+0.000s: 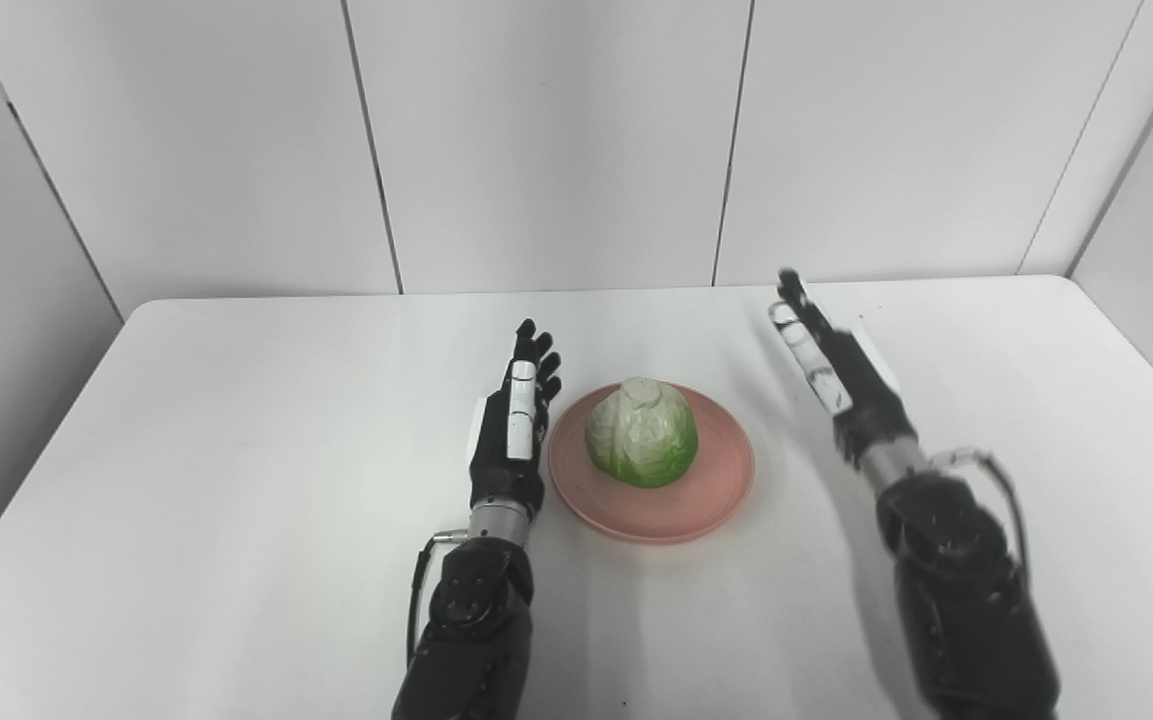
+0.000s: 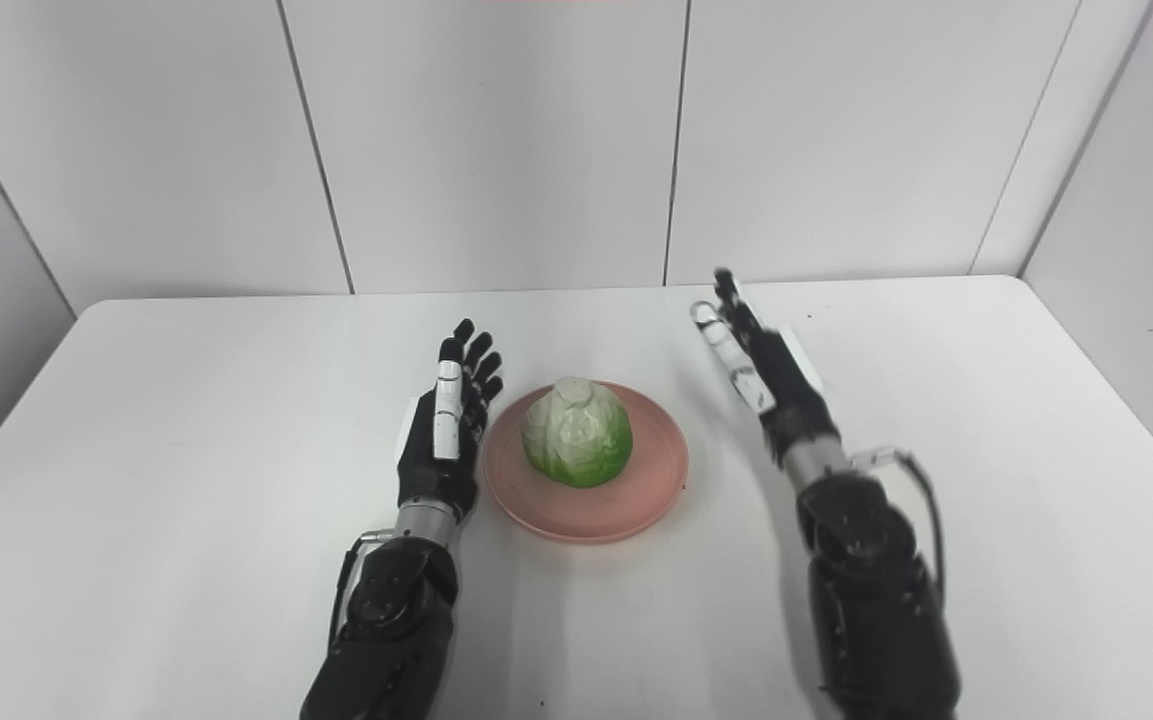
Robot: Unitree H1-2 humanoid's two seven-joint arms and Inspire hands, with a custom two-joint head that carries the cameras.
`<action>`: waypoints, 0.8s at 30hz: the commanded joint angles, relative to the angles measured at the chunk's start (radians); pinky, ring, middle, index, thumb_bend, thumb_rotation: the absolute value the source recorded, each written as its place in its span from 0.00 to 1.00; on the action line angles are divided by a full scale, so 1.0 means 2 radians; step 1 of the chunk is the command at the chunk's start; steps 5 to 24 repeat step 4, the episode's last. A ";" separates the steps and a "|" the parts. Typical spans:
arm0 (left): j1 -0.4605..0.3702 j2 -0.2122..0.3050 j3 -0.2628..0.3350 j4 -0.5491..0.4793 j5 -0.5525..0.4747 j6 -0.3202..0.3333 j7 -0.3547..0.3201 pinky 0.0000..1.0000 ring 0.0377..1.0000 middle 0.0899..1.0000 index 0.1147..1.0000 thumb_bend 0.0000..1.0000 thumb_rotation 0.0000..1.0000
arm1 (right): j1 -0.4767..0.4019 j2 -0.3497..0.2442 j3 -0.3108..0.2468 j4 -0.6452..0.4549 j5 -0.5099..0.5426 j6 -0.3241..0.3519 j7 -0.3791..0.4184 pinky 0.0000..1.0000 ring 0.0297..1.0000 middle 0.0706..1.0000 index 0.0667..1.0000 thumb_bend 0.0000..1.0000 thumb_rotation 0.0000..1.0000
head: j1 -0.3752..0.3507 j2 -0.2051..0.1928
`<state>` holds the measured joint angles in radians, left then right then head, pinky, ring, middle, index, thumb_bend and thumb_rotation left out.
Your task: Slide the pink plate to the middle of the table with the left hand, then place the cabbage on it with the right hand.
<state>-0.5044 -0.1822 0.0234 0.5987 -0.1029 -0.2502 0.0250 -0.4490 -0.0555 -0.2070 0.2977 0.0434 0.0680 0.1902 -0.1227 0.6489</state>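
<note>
A pink plate (image 1: pixel 706 492) lies near the middle of the white table (image 1: pixel 236 420). A green and white cabbage (image 1: pixel 641 432) sits on it, upright. My left hand (image 1: pixel 513 420) is open, fingers straight, just left of the plate's rim and holding nothing. My right hand (image 1: pixel 829 357) is open and empty, raised above the table to the right of the plate, clear of the cabbage. The same scene shows in the right eye view: plate (image 2: pixel 646 490), cabbage (image 2: pixel 577 432), left hand (image 2: pixel 446 425), right hand (image 2: pixel 761 370).
White wall panels (image 1: pixel 556 140) stand behind the table's far edge. Bare tabletop lies left of my left arm and right of my right arm.
</note>
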 commanded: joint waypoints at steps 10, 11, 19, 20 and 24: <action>-0.003 0.016 -0.008 -0.006 0.005 -0.004 -0.018 1.00 0.99 0.98 0.98 0.71 1.00 | 0.001 0.009 -0.004 -0.017 0.046 -0.023 -0.013 1.00 1.00 1.00 1.00 0.84 0.98 | -0.007 0.001; -0.003 0.016 -0.008 -0.006 0.005 -0.004 -0.018 1.00 0.99 0.98 0.98 0.71 1.00 | 0.001 0.009 -0.004 -0.017 0.046 -0.023 -0.013 1.00 1.00 1.00 1.00 0.84 0.98 | -0.007 0.001; -0.003 0.016 -0.008 -0.006 0.005 -0.004 -0.018 1.00 0.99 0.98 0.98 0.71 1.00 | 0.001 0.009 -0.004 -0.017 0.046 -0.023 -0.013 1.00 1.00 1.00 1.00 0.84 0.98 | -0.007 0.001; -0.003 0.016 -0.008 -0.006 0.005 -0.004 -0.018 1.00 0.99 0.98 0.98 0.71 1.00 | 0.001 0.009 -0.004 -0.017 0.046 -0.023 -0.013 1.00 1.00 1.00 1.00 0.84 0.98 | -0.007 0.001; -0.003 0.016 -0.008 -0.006 0.005 -0.004 -0.018 1.00 0.99 0.98 0.98 0.71 1.00 | 0.001 0.009 -0.004 -0.017 0.046 -0.023 -0.013 1.00 1.00 1.00 1.00 0.84 0.98 | -0.007 0.001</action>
